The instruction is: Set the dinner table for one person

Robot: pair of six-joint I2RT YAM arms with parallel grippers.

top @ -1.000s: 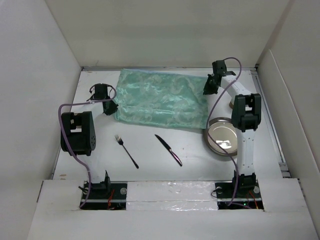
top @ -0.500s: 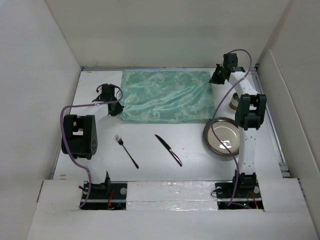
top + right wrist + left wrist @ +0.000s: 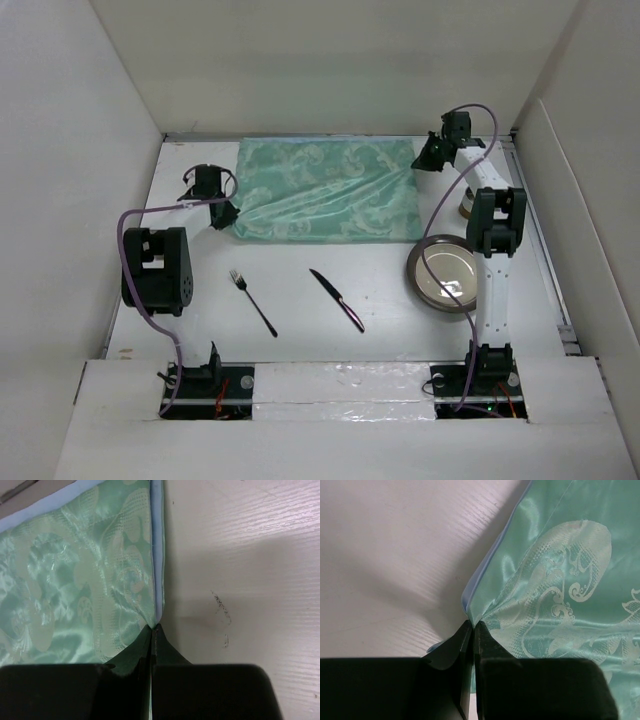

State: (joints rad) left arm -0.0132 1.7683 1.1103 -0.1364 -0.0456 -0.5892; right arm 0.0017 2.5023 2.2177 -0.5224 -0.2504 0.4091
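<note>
Seen from overhead, bright, even, diffuse white light fills the white-walled desk (image 3: 292, 305), with only faint, soft shadows beneath the arms. This view is slightly soft and grainy. The metal plate (image 3: 445, 275) shows a pale patch of glare, and the green cloth (image 3: 320, 190) has a satin sheen. In both wrist views the cloth gleams with white highlights and the desk's grain looks sharp. A soft grey shadow spreads beside the left claw (image 3: 471, 625) and the right claw (image 3: 151, 627), both near-black and without detail.
</note>
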